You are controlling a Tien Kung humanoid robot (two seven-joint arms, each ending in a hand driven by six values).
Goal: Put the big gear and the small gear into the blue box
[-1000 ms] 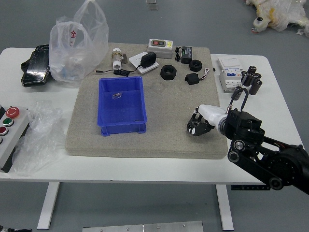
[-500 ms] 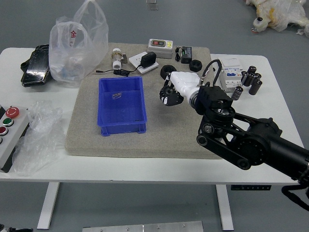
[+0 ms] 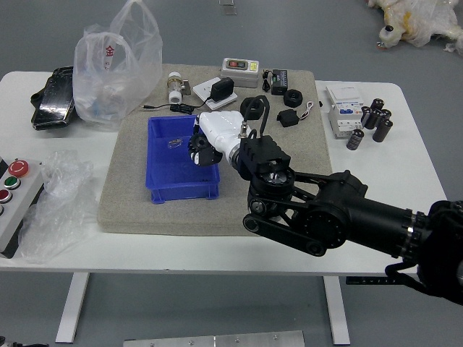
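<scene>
The blue box (image 3: 163,189) stands on the left part of the grey-brown mat. A small, thin, ring-shaped metallic piece (image 3: 175,143) lies inside it near the back; I cannot tell if it is one of the gears. My right hand (image 3: 205,150) is over the box's right side, its white back facing up and its black lower part covering some of the box's right wall. Whether it holds a gear is hidden. Only a dark bit of my left hand (image 3: 23,344) shows at the bottom left corner.
Black rings (image 3: 293,98), a black cube (image 3: 287,118), an adapter (image 3: 222,89) and a grey device (image 3: 240,72) lie behind. Right are a white box (image 3: 346,110) and dark cylinders (image 3: 354,139). Left are plastic bags (image 3: 119,65), a black pouch (image 3: 55,101) and a button panel (image 3: 16,191).
My right hand has moved left and somewhat back, from the mat's right part to over the blue box's right side. The left arm and the table items look unmoved.
</scene>
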